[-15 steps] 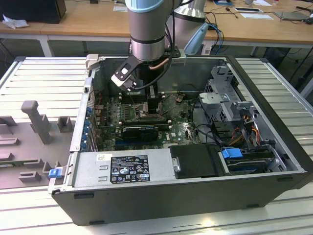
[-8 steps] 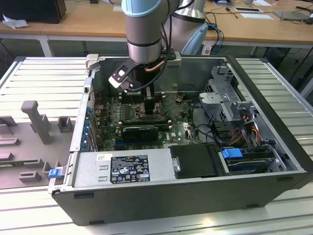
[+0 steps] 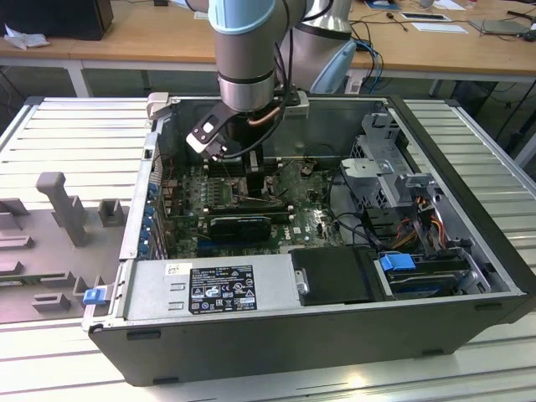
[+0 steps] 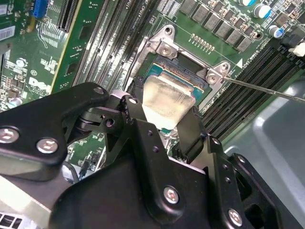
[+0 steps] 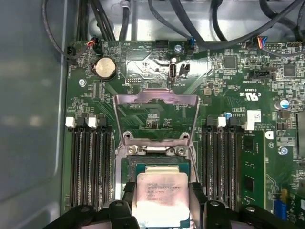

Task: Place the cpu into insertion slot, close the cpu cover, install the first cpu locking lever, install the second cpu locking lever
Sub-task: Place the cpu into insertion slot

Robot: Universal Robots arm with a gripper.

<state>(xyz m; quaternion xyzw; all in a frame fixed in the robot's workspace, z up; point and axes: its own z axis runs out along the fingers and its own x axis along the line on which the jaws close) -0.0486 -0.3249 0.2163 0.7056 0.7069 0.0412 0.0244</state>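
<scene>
In both wrist views my gripper point(image 5: 163, 188) point(image 4: 164, 109) is shut on the cpu point(image 5: 162, 202) point(image 4: 167, 95), a silvery square chip with a black finger on each of two opposite sides. The chip sits low over the insertion slot point(image 5: 159, 164) point(image 4: 177, 69); whether it rests in the slot I cannot tell. Beyond the slot, the cpu cover point(image 5: 157, 98) stands flipped open, its square window showing board behind. A thin locking lever rod point(image 4: 267, 89) sticks out from a socket corner. In the exterior view the gripper point(image 3: 251, 167) reaches down into the open computer case point(image 3: 469, 335).
Black memory slots point(image 5: 90, 162) point(image 5: 219, 162) flank the socket on both sides. The grey case wall point(image 5: 28, 119) stands close by. Cables point(image 5: 190, 28) hang above the board. A drive cage point(image 3: 394, 176) and power supply point(image 3: 209, 289) crowd the case.
</scene>
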